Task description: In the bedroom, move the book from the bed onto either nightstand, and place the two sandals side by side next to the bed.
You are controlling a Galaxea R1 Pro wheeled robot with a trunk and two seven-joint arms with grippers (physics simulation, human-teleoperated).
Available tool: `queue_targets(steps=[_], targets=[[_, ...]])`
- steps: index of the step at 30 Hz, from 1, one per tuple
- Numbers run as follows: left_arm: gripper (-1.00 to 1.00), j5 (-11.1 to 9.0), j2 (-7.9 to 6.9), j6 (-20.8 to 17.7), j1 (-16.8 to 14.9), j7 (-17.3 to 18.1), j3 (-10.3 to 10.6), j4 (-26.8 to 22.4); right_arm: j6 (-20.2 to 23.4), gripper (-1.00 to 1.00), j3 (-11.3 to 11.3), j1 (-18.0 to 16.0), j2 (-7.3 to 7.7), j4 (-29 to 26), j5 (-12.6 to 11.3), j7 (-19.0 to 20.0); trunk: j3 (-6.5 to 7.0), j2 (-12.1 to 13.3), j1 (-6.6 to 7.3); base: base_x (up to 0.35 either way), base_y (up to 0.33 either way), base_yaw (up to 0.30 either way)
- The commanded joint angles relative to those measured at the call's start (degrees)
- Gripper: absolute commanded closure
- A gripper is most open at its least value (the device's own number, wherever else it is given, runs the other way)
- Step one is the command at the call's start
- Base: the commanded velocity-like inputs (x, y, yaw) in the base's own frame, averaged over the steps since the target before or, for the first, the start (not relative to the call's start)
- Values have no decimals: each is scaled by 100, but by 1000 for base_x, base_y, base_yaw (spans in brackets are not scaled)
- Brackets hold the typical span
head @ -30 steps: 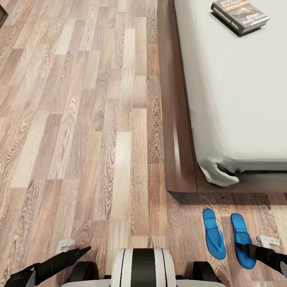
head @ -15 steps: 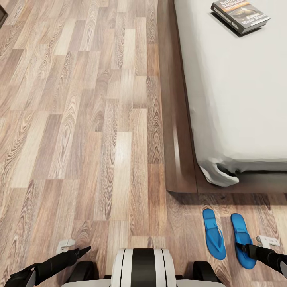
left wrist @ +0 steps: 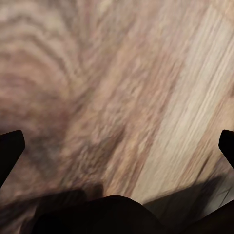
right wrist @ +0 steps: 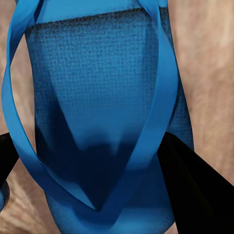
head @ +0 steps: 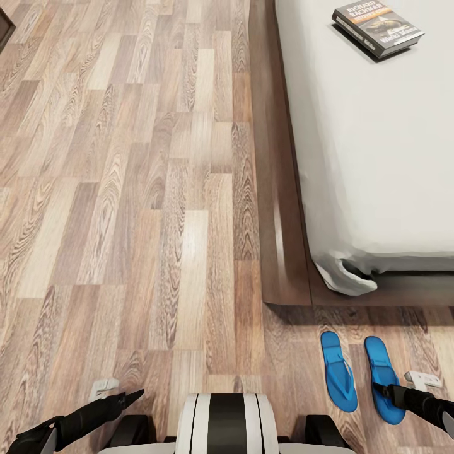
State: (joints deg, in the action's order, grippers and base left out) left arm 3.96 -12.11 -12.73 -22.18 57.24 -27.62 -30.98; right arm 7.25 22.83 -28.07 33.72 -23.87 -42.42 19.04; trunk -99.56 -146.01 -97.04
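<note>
Two blue sandals point(head: 362, 378) lie unmoved beside the bed point(head: 287, 189); we note the view tilted, shifting the book point(head: 377, 26). Our right gripper point(head: 378, 390) remains spread over the right sandal point(right wrist: 102, 112); left gripper point(head: 133, 397) open.

Brown wood-plank floor point(head: 126, 189) under even light.

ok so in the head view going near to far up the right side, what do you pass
right end effector → two blue flip-flops side by side on the floor → dark wood bed frame → pale mattress → Richard Bachman paperback
</note>
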Motion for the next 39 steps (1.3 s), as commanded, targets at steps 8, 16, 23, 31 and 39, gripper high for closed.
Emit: queue_targets(steps=[8,16,23,31,39], targets=[[-100,43,7,-54,-6,34,-45,-4,31,100,29,-6,3,-4,-64,12,-2,-1,0,0,16,0],[-100,43,7,-54,-6,24,-42,1,31,100,29,-6,3,-4,-64,12,-2,-1,0,0,46,0],[-100,43,7,-54,-6,25,-46,0,31,100,29,-6,3,-4,-64,12,-2,-1,0,24,56,0],[-100,43,7,-54,-6,24,-43,1,32,100,28,-6,3,-4,-64,12,-2,-1,0,24,40,0],[-100,48,8,-54,-6,5,-43,4,31,100,28,-6,3,-4,-64,12,-2,-1,0,77,0,0]])
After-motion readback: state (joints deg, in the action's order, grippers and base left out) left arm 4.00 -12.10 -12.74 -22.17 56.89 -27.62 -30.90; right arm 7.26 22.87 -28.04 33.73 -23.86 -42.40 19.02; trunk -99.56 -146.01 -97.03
